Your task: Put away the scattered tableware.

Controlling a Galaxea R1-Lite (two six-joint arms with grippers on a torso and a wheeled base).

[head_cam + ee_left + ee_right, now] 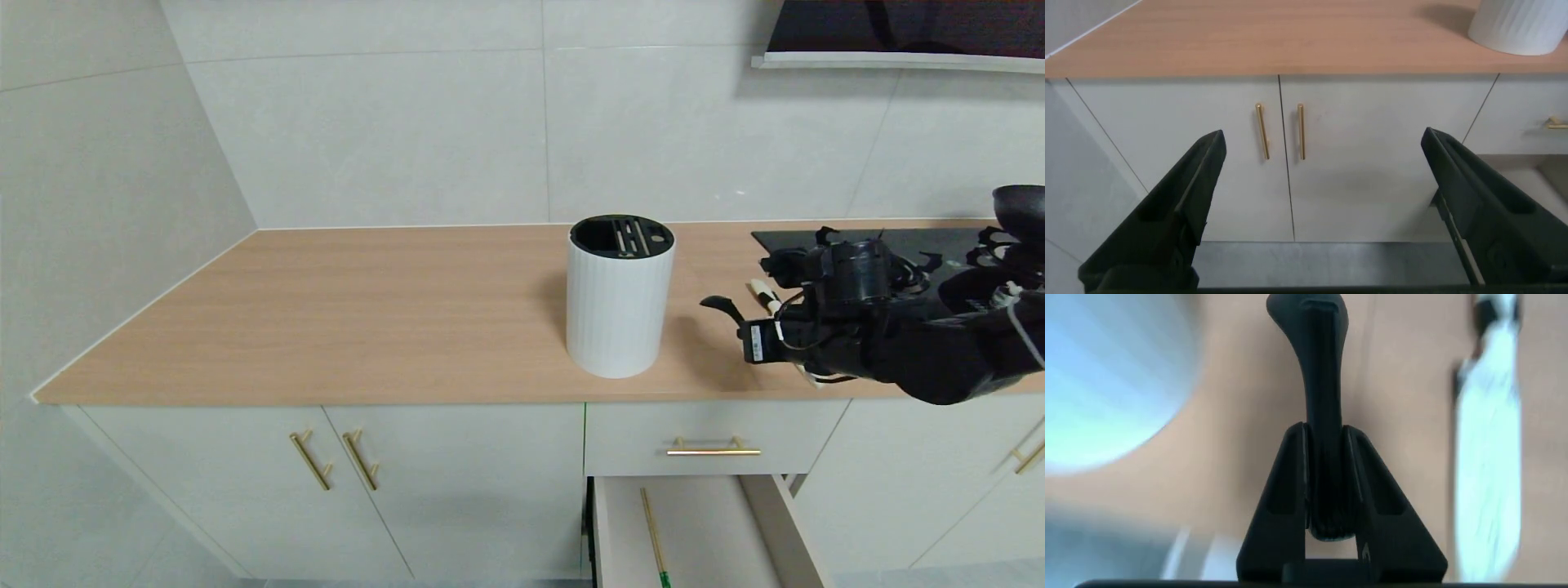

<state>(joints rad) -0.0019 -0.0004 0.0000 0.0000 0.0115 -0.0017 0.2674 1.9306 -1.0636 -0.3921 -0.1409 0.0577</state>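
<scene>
Wood-grain surface (326,310) stretches across mid-frame in the head view. Right of ctr on it stands the white ribbed utensil holder (614,327), upright, w/ a black slotted insert on top.

Over at the right edge, the right gripper (1324,437) comes in low over the wood. Its jaws are clamped tight on a black utensil (1319,367), slim shaft pinched btwn them, the wider rounded end poking out past the tips. In the head view that end points left toward the holder, near it but apart, w/ bare wood btwn the two. Spoon, ladle? Can't tell.

Just behind the gripper, toward upper right, a white-handled utensil (763,294) lies flat on the surface. It sits near the front-left corner of the black cooktop (816,239). In the right wrist view it's a blurred white strip beside the jaws, not touching them.

Bottom of the head frame: open drawer (718,531), pulled out below a closed one. A wooden chopstick (651,523) lies along its left side, green tip toward the lower edge. One stick or a pair, can't tell.

Left gripper (1323,143): jaws spread wide apart, hanging low in front of the pale cabinet doors (1372,180) w/ their two gold handles (1261,131) side by side. The holder's base sits on the surface above those doors, well away from this gripper.
</scene>
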